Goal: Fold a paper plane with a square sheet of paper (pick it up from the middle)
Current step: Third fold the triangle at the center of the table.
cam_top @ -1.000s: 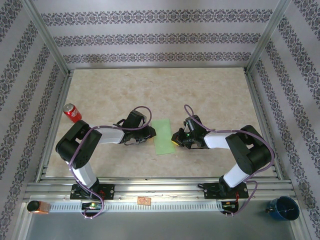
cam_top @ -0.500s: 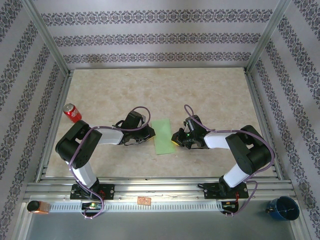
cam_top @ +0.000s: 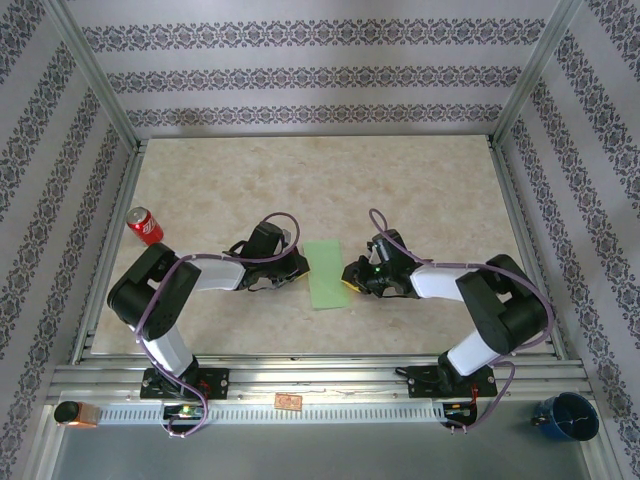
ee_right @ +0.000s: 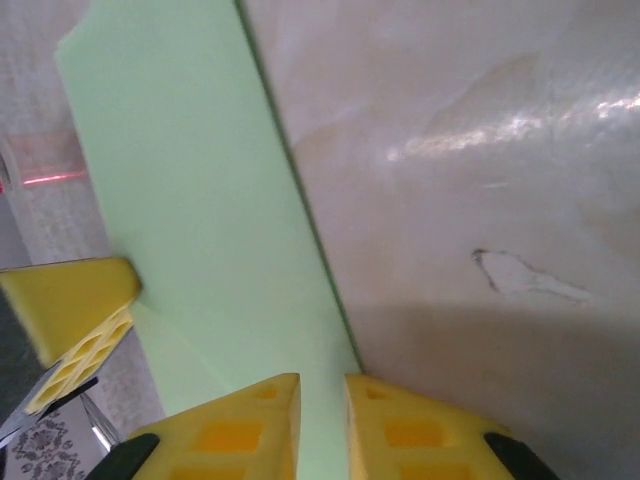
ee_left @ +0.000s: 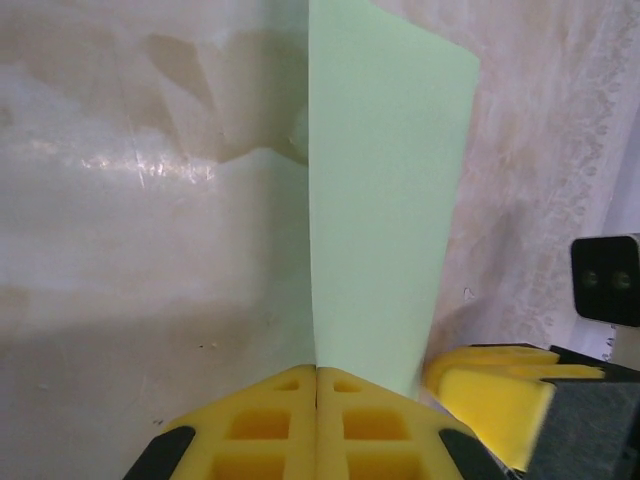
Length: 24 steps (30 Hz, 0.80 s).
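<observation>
Since a second ago the left jaws have pinched fully together and the right jaws have eased slightly apart; the square sheet of paper [cam_top: 325, 273] has not shifted. We see it as a narrow green strip mid-table [cam_top: 420, 180], between the two arms. Left jaws sit at its 9 o'clock edge, yellow pads [ee_left: 250, 430] pressed flat together, gripping the paper's edge at their seam. Right jaws sit at its 3 o'clock edge, pads [ee_right: 420, 430] a narrow gap apart around the paper's edge, not clamping it. A red can [cam_top: 145, 226] stands well apart toward 10 o'clock.
</observation>
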### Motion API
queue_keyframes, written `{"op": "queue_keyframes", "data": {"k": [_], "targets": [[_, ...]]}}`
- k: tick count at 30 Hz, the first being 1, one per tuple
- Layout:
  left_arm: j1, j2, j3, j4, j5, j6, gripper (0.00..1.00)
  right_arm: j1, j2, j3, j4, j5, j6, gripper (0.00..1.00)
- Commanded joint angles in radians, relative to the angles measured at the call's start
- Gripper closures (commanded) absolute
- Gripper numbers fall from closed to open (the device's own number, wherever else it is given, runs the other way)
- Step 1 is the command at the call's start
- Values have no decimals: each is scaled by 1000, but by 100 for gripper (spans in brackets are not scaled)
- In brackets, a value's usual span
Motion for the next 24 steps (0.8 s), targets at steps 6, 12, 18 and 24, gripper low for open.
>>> {"op": "queue_keyframes", "data": {"k": [6, 12, 18, 24], "targets": [[36, -91, -36, -13, 18, -3, 98, 107, -247, 10, -124, 209, -297, 76], [42, -118, -52, -22, 20, -12, 98, 361, -356, -18, -127, 495, -654, 73], [42, -105, -57, 8, 34, -38, 98, 666, -305, -40, -42, 766, -1043, 65], [42, -100, -59, 15, 35, -41, 98, 794, -157, -4, 52, 949, -1157, 58]]}}
